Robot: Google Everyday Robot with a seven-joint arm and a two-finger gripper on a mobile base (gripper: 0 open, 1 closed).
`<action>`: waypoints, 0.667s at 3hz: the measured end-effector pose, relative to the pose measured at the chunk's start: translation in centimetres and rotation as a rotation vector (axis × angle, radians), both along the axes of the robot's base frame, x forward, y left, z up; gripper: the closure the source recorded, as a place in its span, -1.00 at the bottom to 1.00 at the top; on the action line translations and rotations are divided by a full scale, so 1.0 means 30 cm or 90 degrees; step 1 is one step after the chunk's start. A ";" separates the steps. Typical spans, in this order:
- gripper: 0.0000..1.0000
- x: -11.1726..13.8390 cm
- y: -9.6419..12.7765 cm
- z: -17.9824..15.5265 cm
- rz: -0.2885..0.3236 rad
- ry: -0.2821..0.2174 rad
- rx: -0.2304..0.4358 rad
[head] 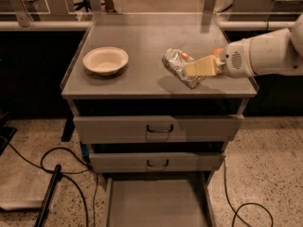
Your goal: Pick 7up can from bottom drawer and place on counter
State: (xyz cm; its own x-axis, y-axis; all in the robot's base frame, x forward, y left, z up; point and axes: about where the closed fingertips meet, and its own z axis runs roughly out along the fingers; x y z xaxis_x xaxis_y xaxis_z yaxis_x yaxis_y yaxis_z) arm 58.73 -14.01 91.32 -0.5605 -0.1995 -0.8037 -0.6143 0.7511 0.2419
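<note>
The 7up can [177, 65] is over the right part of the table [142, 39], towards the front edge, and it is tilted, with its top end pointing up and to the left. Its sides are dented, and a small red mark shows on its upper side. A dark shadow lies on the table surface directly below and just left of the can. Whether the can's lower end touches the surface cannot be told.

The claw [191, 70] reaches in from the right and is clamped onto the can, with a pale yellow finger [204, 65] lying across the side that faces the camera. The can sticks out to the left past the fingertip. Behind the claw, the thick white arm [265, 51] runs off the right edge of the view.

A sliver of an orange [216, 51] shows just above the wrist, mostly hidden by it. A shallow white bowl [105, 60] sits on the left part of the table, well apart from the can.

Below the table, two drawers with dark handles [158, 128] are closed. The bottom drawer [156, 202] is pulled out, showing a flat grey floor. Black cables [61, 167] trail across the speckled floor on the left.
</note>
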 end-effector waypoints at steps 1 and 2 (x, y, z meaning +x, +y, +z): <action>1.00 0.007 0.032 0.012 0.011 -0.002 0.000; 1.00 0.058 0.022 0.022 0.009 0.015 0.009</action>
State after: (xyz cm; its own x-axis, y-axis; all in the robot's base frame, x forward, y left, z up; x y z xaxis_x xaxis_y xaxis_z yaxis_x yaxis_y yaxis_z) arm 60.47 -13.35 91.97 -0.5763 -0.1972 -0.7931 -0.6193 0.7386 0.2663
